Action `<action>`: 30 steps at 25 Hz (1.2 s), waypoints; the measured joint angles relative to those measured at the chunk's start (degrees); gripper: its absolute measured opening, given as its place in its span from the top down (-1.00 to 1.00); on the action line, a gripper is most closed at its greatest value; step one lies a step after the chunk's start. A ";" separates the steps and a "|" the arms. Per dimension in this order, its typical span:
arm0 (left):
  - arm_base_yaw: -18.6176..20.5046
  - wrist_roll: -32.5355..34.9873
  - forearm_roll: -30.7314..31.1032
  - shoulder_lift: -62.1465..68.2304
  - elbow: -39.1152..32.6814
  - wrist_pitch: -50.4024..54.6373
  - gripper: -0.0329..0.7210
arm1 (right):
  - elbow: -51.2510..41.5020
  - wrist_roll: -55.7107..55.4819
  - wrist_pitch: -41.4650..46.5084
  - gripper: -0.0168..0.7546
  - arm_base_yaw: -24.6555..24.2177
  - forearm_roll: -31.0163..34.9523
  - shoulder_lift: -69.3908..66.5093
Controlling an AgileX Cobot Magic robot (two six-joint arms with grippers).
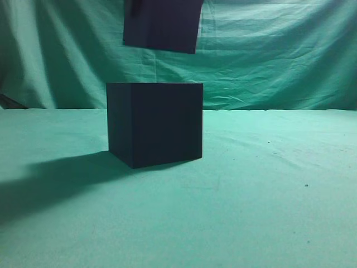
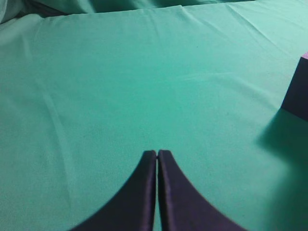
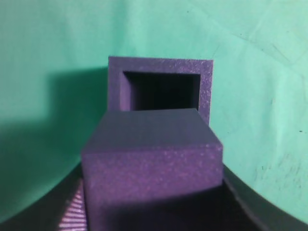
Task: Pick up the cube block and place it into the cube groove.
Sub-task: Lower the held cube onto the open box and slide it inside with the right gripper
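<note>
The cube groove (image 1: 155, 124) is a large dark box standing on the green cloth. In the right wrist view its rim (image 3: 160, 65) frames a square opening that faces up. The cube block (image 1: 162, 25) hangs in the air above the box, a clear gap between them. In the right wrist view the cube block (image 3: 151, 139), purplish and speckled, sits between the jaws of my right gripper (image 3: 151, 192), which is shut on it, just short of the opening. My left gripper (image 2: 157, 154) is shut and empty over bare cloth, with a corner of the box (image 2: 298, 94) to its right.
Green cloth (image 1: 268, 190) covers the table and hangs as a backdrop (image 1: 279, 56). The box casts a long shadow (image 1: 50, 178) to the left.
</note>
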State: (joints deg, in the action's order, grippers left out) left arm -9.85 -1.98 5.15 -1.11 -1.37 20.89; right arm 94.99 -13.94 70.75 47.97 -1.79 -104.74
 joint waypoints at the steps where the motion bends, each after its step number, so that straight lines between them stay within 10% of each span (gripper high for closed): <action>1: 0.00 0.00 0.00 0.00 0.00 0.00 0.91 | 0.26 -1.33 -0.37 -0.15 0.00 -0.38 -0.54; 30: 0.00 0.00 0.00 0.00 0.00 0.00 0.91 | 1.47 -4.82 -1.02 -0.15 0.00 -2.49 -6.82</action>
State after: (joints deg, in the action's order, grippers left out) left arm -9.85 -1.98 5.15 -1.11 -1.37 20.89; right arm 96.46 -18.76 69.72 47.97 -4.28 -111.56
